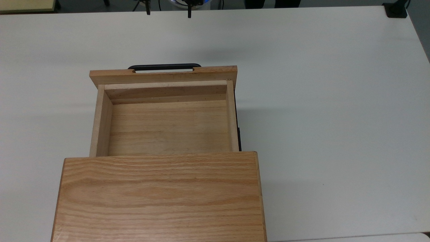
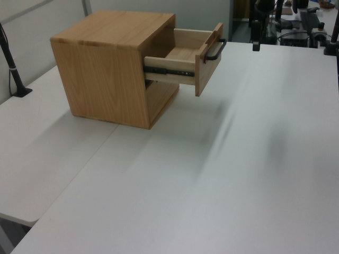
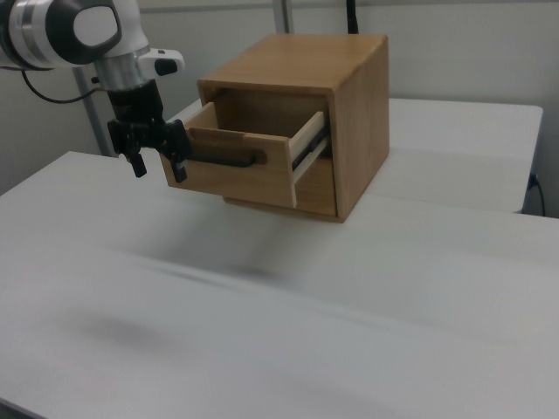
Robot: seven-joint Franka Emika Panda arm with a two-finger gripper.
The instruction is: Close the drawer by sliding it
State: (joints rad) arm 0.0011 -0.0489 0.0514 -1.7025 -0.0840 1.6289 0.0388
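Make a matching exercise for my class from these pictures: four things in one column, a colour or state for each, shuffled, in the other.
Things:
1. drawer
2. handle
3. gripper
4. table

Colour or state:
A. white, flat
B. pulled out, nothing in it
C. thin black bar
D. open, fingers pointing down

Pairs: 1-B, 2-C, 3-D, 4-A

The drawer and cabinet are grained light wood, the handle matt black metal, the table smooth white.

White table carries wooden cabinet; nothing else rests there.
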